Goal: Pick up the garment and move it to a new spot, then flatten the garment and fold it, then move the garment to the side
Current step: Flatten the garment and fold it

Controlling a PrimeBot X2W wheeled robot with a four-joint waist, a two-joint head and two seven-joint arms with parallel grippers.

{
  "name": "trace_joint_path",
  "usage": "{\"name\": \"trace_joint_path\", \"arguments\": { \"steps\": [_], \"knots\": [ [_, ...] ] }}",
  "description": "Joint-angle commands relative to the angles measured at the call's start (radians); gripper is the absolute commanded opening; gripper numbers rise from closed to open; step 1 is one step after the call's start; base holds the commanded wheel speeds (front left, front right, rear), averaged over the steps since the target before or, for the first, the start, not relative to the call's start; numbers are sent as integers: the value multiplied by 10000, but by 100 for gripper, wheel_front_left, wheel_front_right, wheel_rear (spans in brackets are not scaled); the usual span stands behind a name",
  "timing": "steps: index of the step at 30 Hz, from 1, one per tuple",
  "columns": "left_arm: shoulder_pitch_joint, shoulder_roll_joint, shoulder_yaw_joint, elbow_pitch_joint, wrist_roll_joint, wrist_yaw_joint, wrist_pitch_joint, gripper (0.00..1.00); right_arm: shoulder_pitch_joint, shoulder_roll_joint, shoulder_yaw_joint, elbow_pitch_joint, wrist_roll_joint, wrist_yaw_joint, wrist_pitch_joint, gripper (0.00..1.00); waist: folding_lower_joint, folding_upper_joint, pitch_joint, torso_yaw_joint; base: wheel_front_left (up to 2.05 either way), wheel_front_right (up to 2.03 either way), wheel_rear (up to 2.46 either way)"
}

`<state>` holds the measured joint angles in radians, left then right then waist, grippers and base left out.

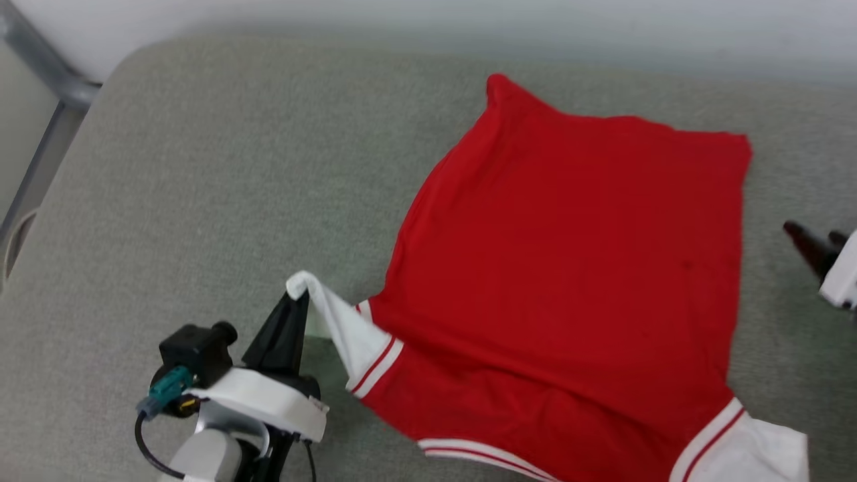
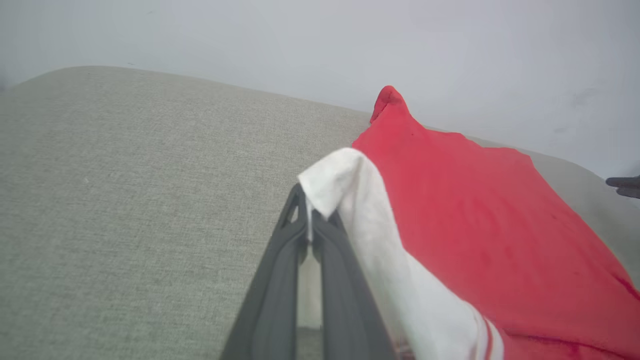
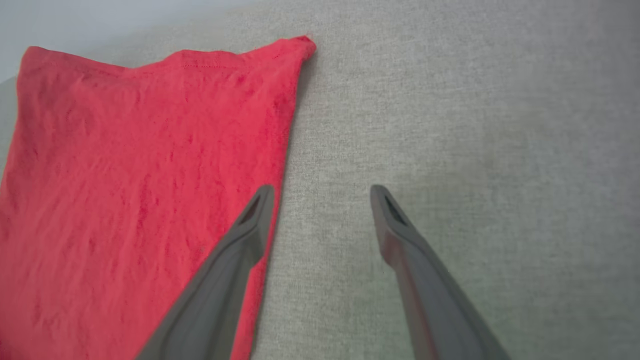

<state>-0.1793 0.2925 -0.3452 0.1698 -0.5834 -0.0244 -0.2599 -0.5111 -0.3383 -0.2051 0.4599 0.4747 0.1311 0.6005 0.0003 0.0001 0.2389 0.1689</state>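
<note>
Red cloth covers the right half of the grey woven surface [image 1: 201, 167]. It is one garment [image 1: 569, 268], spread mostly flat. Its far hem lies near the back edge under the pale wall [image 1: 469, 20], and its near part runs out of the bottom of the head view. To the left of it there is a broad bare stretch of grey. Two white sleeves show. The left gripper [image 1: 299, 298] is closed on the tip of the sleeve [image 1: 348, 335] on its side and holds it lifted off the surface. The right gripper [image 3: 322, 192] stands wide, holding nothing, just beside the garment's right edge.
</note>
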Motion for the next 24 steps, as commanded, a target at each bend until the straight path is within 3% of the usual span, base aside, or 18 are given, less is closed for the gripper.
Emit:
{"name": "trace_joint_path", "arguments": {
  "steps": [1,7,15,24],
  "knots": [
    [-246,-76,4,-59,102,-74,-56,0,-522,-165,37,147,-34,-7,298,100,-3,-1,726,539,0,0,0],
    [-1054,-407,9,-280,297,-340,-71,0,-2680,-600,244,734,-608,-7,1594,100,-3,-1,1721,1051,0,0,0],
    [-1605,-1004,367,-679,652,-721,-75,0,-4457,-700,2,1388,-1592,-7,2384,100,-3,-1,2824,1563,0,0,0],
    [-1694,-1392,706,-643,1007,-950,-67,0,-4154,-176,-51,2485,-2178,-5,3454,100,-3,-1,3260,1651,0,0,0]
  ]
}}
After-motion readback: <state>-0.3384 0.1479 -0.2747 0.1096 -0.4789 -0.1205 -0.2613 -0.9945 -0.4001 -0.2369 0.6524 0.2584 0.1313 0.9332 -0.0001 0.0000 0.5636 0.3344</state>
